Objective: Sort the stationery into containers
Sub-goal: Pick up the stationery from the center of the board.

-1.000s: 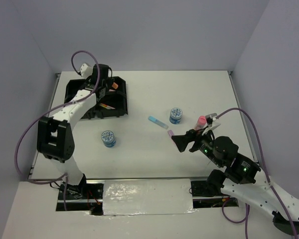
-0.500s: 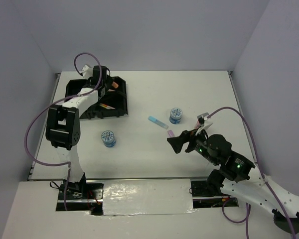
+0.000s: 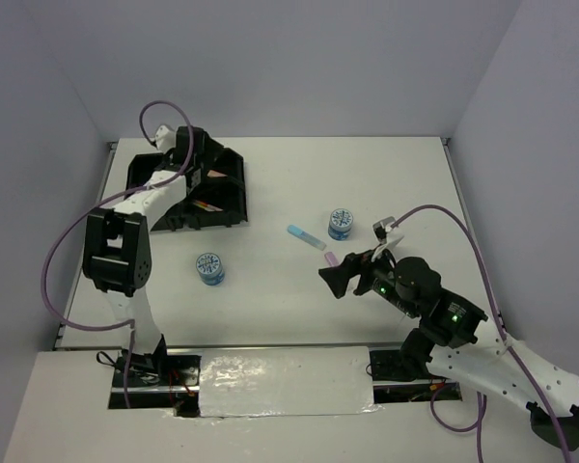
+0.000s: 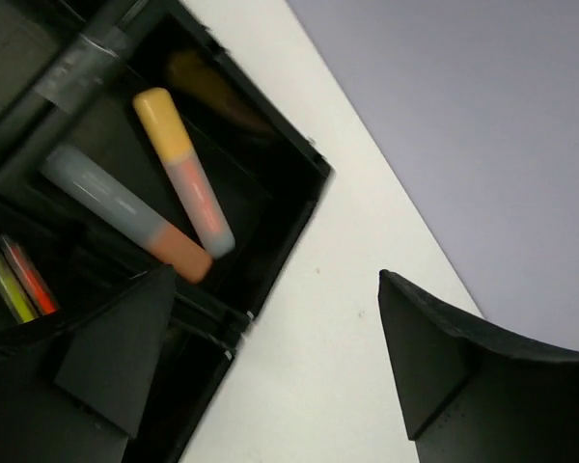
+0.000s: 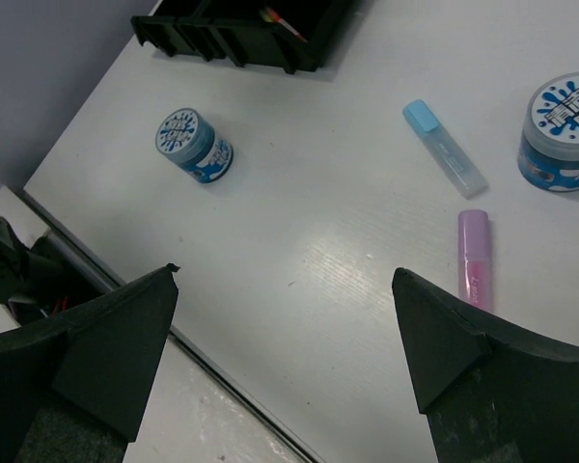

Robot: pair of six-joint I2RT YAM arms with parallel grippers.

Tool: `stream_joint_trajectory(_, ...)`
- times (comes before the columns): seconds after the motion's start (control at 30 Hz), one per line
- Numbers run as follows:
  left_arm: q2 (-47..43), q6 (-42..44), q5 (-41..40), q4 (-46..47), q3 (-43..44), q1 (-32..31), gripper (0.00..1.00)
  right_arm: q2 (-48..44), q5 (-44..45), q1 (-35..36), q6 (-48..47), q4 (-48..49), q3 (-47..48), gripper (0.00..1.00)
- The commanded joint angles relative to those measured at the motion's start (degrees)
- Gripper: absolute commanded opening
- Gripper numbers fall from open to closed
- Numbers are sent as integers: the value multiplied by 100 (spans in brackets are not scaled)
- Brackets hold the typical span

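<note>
My left gripper (image 3: 201,152) (image 4: 275,367) hangs open over the far right corner of the black compartment tray (image 3: 239,193) (image 4: 288,246). Nothing is between its fingers. In the compartment below lie an orange marker with a yellow-orange cap (image 4: 185,172) and a grey-bodied, orange-capped marker (image 4: 124,212). Yellow and red pens (image 4: 14,280) lie in the neighbouring compartment. My right gripper (image 3: 340,277) (image 5: 285,273) is open above the bare table. A purple marker (image 5: 474,258) lies beside its right finger. A blue marker (image 3: 306,236) (image 5: 444,148) and two blue tubs (image 3: 209,268) (image 3: 340,223) sit on the table.
The left tub (image 5: 193,145) stands between the tray (image 5: 232,39) and the near table edge. The right tub (image 5: 563,130) is just beyond the blue marker. Walls close in the table at the back and both sides.
My left gripper has opened and the orange marker it held now lies in the tray. My right arm has shifted left, and now covers the spot where a pink-capped bottle stood.
</note>
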Motion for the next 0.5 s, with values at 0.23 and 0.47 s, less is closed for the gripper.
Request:
stream_joint_trajectory(0.23,-1091,-1289,-1812,-3430,698,-2243,99,-846,1302,-29,381,-702,480,100)
stream_joint_trajectory(0.47,689,-2265,-1638,-5266,2347,-3211,98,-1286,1294,-20,610,-1002,454,100)
